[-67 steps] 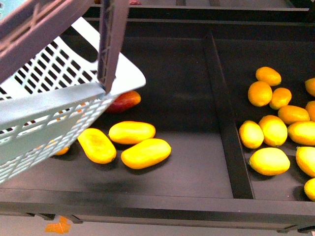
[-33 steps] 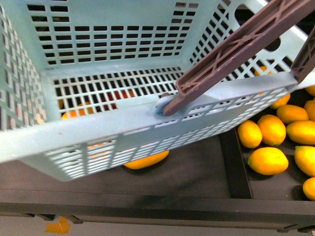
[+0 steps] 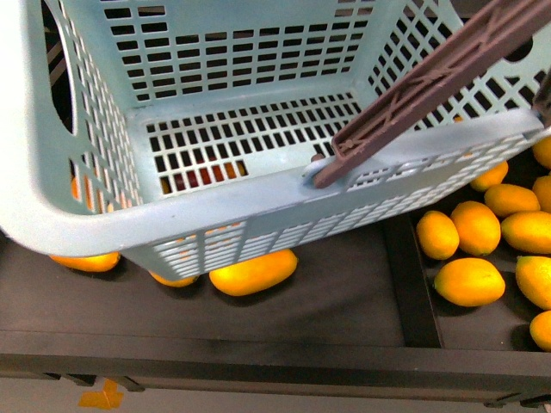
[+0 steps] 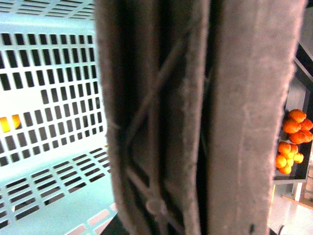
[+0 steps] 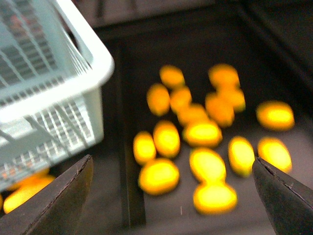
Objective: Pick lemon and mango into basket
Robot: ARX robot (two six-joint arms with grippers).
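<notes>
The light blue-teal basket [image 3: 215, 215] hangs tilted over the left compartment and fills most of the front view. Its brown handle [image 3: 430, 82] rises to the upper right. That handle [image 4: 195, 117] fills the left wrist view, where my left gripper, shut on it, is itself hidden. A red patch of the mango [image 3: 202, 176] shows through the basket's slotted bottom. Several lemons [image 3: 437, 234] lie in the right compartment. My right gripper [image 5: 181, 196] is open and empty above the lemons [image 5: 159, 176], beside the basket [image 5: 58, 98]. That view is blurred.
Long orange-yellow fruits [image 3: 254, 271] lie under and beside the basket in the left compartment. A raised black divider [image 3: 403, 275] separates the two compartments. The bin's front rim [image 3: 258, 361] runs along the near edge.
The basket has swung in from the upper left and now covers the left compartment, hiding the mango and most orange-yellow fruits. Since half a second ago it shifted slightly.
</notes>
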